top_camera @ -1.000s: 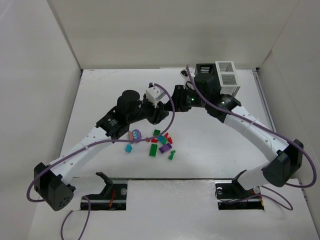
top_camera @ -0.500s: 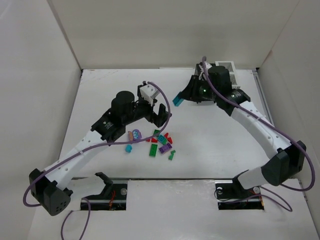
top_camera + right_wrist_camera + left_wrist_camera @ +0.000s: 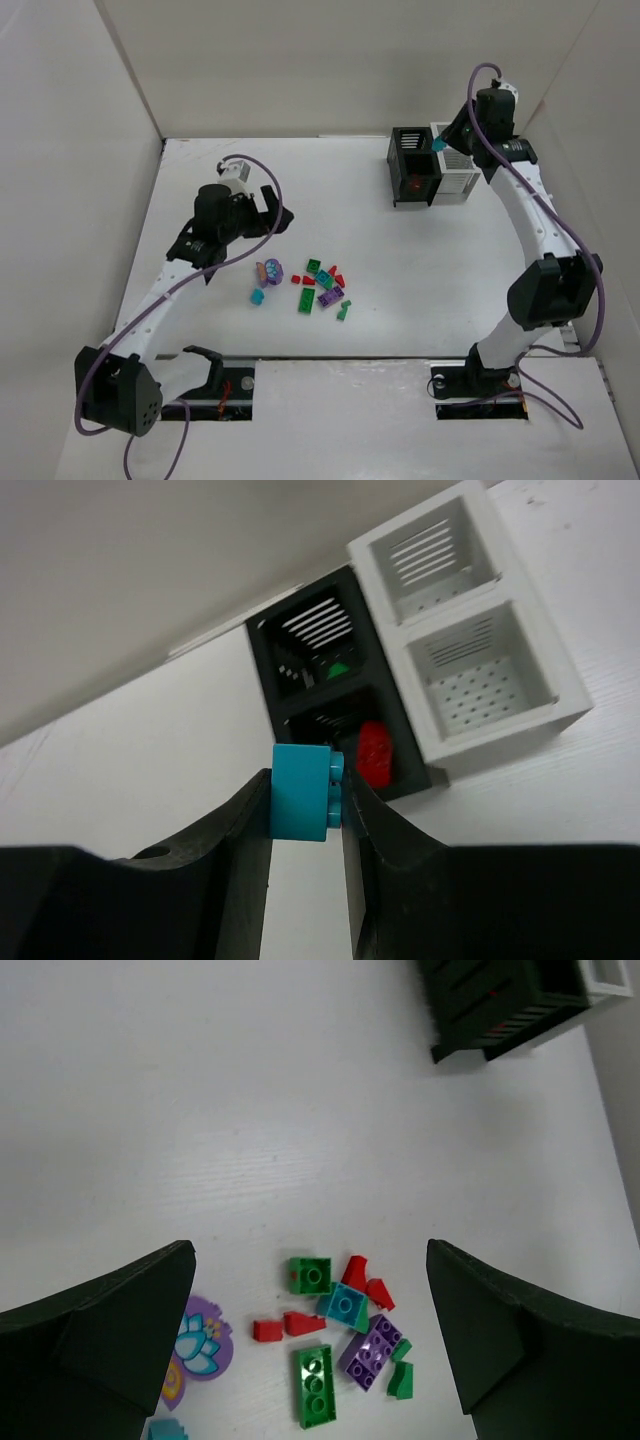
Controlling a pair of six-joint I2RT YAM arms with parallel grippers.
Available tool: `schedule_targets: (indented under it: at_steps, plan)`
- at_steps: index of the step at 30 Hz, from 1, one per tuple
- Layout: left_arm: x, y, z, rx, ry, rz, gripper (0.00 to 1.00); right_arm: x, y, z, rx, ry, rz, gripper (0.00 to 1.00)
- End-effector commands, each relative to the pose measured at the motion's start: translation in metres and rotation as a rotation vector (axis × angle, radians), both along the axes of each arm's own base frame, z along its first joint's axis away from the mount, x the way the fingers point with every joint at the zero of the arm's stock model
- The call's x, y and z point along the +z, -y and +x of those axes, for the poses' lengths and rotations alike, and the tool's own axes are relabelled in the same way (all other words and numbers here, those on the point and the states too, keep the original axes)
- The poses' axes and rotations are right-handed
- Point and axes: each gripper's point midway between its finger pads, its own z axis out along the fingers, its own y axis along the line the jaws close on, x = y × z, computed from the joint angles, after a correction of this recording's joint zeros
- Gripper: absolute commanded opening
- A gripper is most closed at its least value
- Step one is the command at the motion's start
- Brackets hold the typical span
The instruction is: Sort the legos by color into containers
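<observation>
Several legos (image 3: 320, 285) in green, red, purple and teal lie loose at mid-table; the left wrist view has the same pile (image 3: 340, 1330) below the fingers. My left gripper (image 3: 272, 215) hangs open and empty, up and left of them. The containers stand at the back right: a black bin (image 3: 412, 165) joined to a white bin (image 3: 455, 172). Above them my right gripper (image 3: 440, 143) is shut on a teal lego (image 3: 305, 792). The black bin (image 3: 330, 680) holds a red piece (image 3: 377, 752) in its near cell and a green piece (image 3: 335, 668) in its far cell. Both cells of the white bin (image 3: 470, 630) look bare.
A purple disc with a flower print (image 3: 270, 269) and a lone teal brick (image 3: 257, 296) lie left of the pile. White enclosure walls close in the table on three sides. Purple cables loop off both arms.
My left gripper opened and drew back to the left, away from the middle. My right arm carried the teal lego across to above the bins at the back right.
</observation>
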Motion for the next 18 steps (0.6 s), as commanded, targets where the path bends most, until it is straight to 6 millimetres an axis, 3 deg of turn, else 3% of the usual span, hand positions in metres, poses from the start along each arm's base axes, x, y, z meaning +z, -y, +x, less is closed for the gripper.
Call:
schedule_targets:
  at_steps: [1, 4, 11, 18]
  plan:
    - [-0.015, -0.01, 0.001, 0.073, -0.096, -0.072, 1.0, 0.007, 0.046, 0.018, -0.154, 0.014, -0.087, 0.0]
    - [-0.032, -0.017, 0.004, 0.117, -0.142, -0.052, 1.0, -0.004, 0.072, 0.039, -0.206, -0.004, -0.101, 0.0]
    - [-0.061, -0.039, 0.011, 0.217, -0.248, -0.047, 1.0, -0.041, 0.101, 0.073, -0.278, -0.075, -0.165, 0.0]
    - [-0.075, -0.044, 0.007, 0.26, -0.303, -0.061, 1.0, -0.068, 0.105, 0.078, -0.29, -0.145, -0.184, 0.02]
